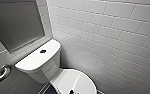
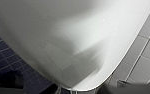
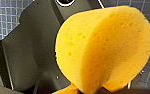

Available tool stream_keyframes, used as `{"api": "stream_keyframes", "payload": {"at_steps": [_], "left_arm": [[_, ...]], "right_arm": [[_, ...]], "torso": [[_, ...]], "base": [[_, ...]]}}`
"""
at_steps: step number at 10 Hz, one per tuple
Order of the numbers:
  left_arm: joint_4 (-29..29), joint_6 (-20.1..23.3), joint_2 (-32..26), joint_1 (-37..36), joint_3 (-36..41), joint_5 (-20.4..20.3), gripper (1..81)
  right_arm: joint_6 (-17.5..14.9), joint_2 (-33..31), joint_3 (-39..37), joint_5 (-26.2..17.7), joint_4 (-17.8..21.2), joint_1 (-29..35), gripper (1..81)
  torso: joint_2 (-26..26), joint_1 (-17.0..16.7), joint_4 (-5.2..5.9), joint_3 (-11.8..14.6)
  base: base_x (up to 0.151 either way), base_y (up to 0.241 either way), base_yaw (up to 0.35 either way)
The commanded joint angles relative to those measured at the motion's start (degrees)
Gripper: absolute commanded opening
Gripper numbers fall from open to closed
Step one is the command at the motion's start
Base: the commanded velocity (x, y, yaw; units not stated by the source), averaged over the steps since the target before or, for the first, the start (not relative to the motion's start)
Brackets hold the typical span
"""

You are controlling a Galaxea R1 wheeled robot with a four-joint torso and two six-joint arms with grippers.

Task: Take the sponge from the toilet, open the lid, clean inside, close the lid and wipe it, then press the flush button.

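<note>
**White-tiled stall: sponge in hand, lid still down**

Against the white tiled wall (image 1: 111,30) stands the toilet (image 1: 38,62), its lid (image 1: 76,81) lying closed. The right gripper (image 3: 96,90) pinches the yellow sponge (image 3: 103,47), bent double, above blue floor tiles (image 3: 3,15). Opening the lid seems the step in hand. It calls for a hold under the lid's front edge.

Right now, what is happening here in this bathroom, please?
A robot is working at a white toilet in a tiled bathroom. Its right gripper seems to hold the yellow sponge, bent and pinched, above the blue floor tiles. The lid looks closed. The flush button sits in the middle of the cistern top, with nothing touching it.
</note>
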Motion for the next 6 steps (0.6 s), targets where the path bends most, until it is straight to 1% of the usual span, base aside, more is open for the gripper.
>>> {"api": "stream_keyframes", "payload": {"at_steps": [1, 3, 6], "left_arm": [[0.8, 0.8, 0.4, -9.3, 2.6, -2.7, 81.1], [1.4, 1.6, -1.2, -9.5, 6.5, -5.7, 81.1], [6.0, 1.6, -2.0, -9.7, 9.7, -8.1, 81.1]], "right_arm": [[0.2, -1.4, 0.3, -4.2, -0.1, 0.1, 1.0], [0.2, -1.2, 0.0, -4.2, -0.2, 0.2, 1.0], [0.2, -1.2, -0.1, -4.2, -0.3, 0.2, 1.0]], "torso": [[0.0, 0.0, 0.0, 0.0], [0.0, 0.0, 0.0, 0.0], [0.0, 0.0, 0.0, 0.0]], "base": [[0.0, 0.0, 0.0], [0.0, 0.0, 0.0], [0.0, 0.0, 0.0]]}}
